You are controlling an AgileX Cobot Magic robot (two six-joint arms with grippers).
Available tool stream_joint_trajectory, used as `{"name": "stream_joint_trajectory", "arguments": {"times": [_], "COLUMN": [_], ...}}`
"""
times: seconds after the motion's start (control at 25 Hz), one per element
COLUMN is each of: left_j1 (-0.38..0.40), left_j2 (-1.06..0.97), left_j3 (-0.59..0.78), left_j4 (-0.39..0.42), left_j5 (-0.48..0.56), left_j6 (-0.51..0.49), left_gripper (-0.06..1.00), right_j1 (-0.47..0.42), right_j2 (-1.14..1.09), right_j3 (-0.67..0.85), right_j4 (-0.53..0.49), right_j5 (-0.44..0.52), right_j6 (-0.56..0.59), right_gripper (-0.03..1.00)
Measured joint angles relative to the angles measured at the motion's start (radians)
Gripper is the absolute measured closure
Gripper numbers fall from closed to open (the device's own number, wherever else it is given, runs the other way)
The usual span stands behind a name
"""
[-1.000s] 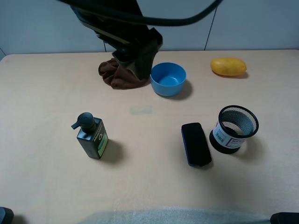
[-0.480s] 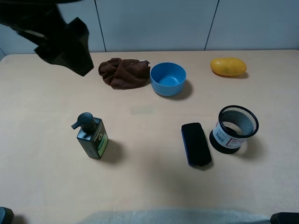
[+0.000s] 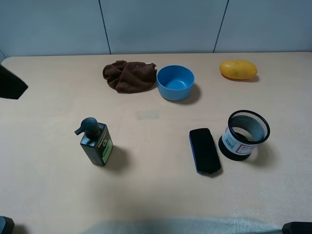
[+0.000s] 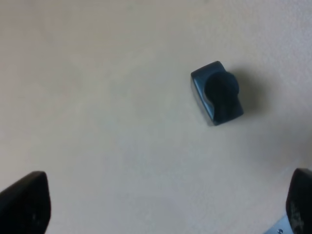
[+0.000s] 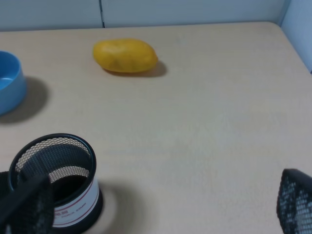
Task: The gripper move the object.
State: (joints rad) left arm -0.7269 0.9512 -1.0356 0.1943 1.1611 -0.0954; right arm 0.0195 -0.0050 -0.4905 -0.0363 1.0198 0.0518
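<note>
1. The mesh pen cup (image 3: pixel 243 134) stands upright near the right edge of the table (image 3: pixel 48 195), toward the front, its barcode label facing front-left.
2. A flat black case (image 3: pixel 204 150) lies just beside the cup, on its left.
3. The left gripper (image 4: pixel 156 204) hangs over bare worktop near the left edge with its fingers spread wide, grasping nothing; the pump bottle (image 4: pixel 217 98) shows below it.
4. The right gripper (image 5: pixel 161 209) is released too, its mesh-textured fingertips (image 5: pixel 295 200) well apart, the cup close to one of them.
5. A blue bowl (image 3: pixel 175 82), brown cloth (image 3: pixel 129 75) and yellow mango (image 3: pixel 238 69) sit along the back edge.
</note>
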Motion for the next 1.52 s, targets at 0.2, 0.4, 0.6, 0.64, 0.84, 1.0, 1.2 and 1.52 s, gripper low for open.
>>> {"name": "stream_joint_trajectory", "arguments": {"times": [0.2, 0.4, 0.6, 0.64, 0.84, 1.0, 1.2, 1.52], "left_j1": [0.005, 0.122, 0.283, 0.308, 0.447, 0.540, 0.636, 0.724], "left_j2": [-0.121, -0.236, -0.345, -0.370, -0.490, -0.574, -0.679, -0.791], "left_j3": [0.072, 0.155, 0.242, 0.255, 0.316, 0.358, 0.451, 0.544], "left_j4": [0.000, -0.033, -0.083, -0.090, -0.093, -0.096, -0.138, -0.179], "left_j5": [0.000, 0.001, 0.001, 0.002, 0.002, 0.000, -0.013, -0.095], "left_j6": [-0.006, -0.015, -0.011, -0.005, 0.037, 0.064, 0.075, 0.124], "left_gripper": [-0.05, -0.05, -0.05, -0.05, -0.05, -0.05, -0.05, -0.05], "right_j1": [0.000, 0.000, 0.000, 0.000, 0.000, 0.000, 0.000, 0.000], "right_j2": [0.000, 0.000, 0.000, 0.000, 0.000, 0.000, 0.000, 0.000], "right_j3": [0.000, 0.000, 0.000, 0.000, 0.000, 0.000, 0.000, 0.000], "right_j4": [-0.001, -0.001, 0.000, 0.000, 0.000, 0.000, 0.000, 0.000], "right_j5": [-0.001, -0.001, -0.001, -0.001, -0.001, -0.001, 0.001, 0.000], "right_j6": [0.000, 0.000, 0.000, 0.000, 0.000, 0.000, 0.000, 0.000], "right_gripper": [0.27, 0.27, 0.27, 0.27, 0.27, 0.27, 0.27, 0.27]}}
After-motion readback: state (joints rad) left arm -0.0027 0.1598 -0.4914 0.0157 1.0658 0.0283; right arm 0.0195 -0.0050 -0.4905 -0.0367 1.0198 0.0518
